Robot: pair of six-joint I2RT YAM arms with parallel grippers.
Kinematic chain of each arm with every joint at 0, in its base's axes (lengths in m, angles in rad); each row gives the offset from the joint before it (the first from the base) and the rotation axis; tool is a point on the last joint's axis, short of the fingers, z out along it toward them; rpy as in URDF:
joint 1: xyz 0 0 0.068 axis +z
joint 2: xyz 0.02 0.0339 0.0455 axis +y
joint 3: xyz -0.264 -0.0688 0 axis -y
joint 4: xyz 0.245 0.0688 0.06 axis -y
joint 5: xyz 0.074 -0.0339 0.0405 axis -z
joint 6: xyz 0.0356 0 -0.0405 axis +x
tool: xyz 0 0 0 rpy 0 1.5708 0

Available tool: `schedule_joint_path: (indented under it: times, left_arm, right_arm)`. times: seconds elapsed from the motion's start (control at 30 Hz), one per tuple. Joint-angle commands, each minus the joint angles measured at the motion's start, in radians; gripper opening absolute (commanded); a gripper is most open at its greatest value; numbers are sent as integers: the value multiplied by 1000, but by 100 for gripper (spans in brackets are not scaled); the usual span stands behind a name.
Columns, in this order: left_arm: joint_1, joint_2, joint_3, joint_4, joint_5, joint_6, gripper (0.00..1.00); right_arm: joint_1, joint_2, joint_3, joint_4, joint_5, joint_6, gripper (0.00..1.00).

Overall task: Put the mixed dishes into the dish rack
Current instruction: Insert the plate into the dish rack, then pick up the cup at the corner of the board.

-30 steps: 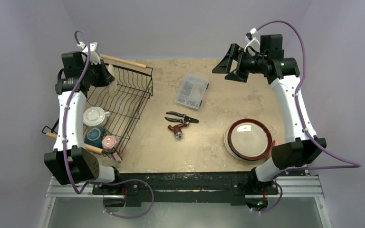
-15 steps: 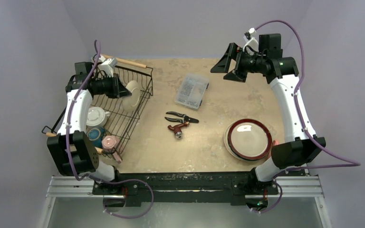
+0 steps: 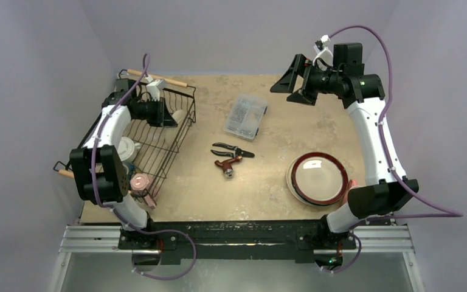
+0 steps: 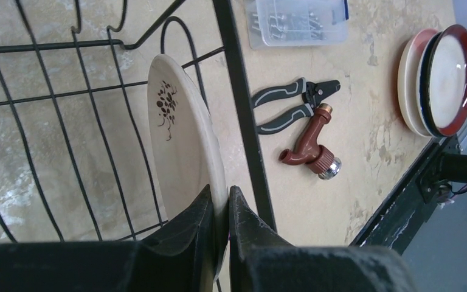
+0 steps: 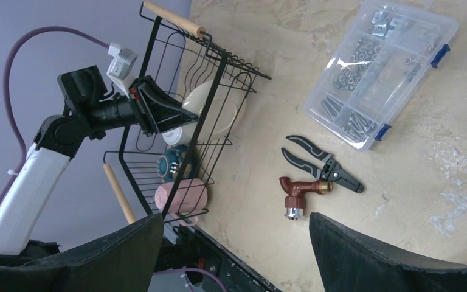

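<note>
While left claw [image 4: 221,196] pinches cream plate [image 4: 182,146] edge-on beside dish rack [image 4: 238,91] side wall, right claw [image 5: 234,226] spread wide above table [image 5: 413,182]

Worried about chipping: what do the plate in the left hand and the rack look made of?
Plate: likely glazed ceramic, cream with a smooth sheen and a painted brown sprig. Rack: thin rods, probably coated metal wire, black and fairly matte. Its handle: seemingly bare pale wood, round.
</note>
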Motion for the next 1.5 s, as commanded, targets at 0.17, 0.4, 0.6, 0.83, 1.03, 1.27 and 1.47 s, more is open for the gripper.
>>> schedule_joint_path:
  times: [0.17, 0.4, 0.6, 0.83, 1.03, 1.27, 1.47]
  left_arm:
    - [-68, 16, 44, 11, -90, 22, 21]
    - [-68, -20, 30, 1, -155, 7, 56]
    - [-67, -72, 35, 3, -150, -48, 64]
    - [-68, -202, 20, 14, -88, -195, 72]
    - [-110, -384, -69, 71, -125, -331, 72]
    - [-309, -571, -122, 118, -203, -520, 69]
    - [-531, -634, -117, 66, -237, -520, 68]
  right_arm:
    - [2, -49, 13, 24, 4, 8, 91]
    - [3, -48, -1, 40, -8, 9, 91]
    - [4, -45, -14, 49, -20, 6, 91]
    - [3, -30, -11, 31, 7, -5, 92]
    - [2, -29, -16, -33, 165, -33, 92]
    - [-2, -149, -198, -23, 415, -24, 91]
    - [-98, -327, -489, 24, 508, 76, 88]
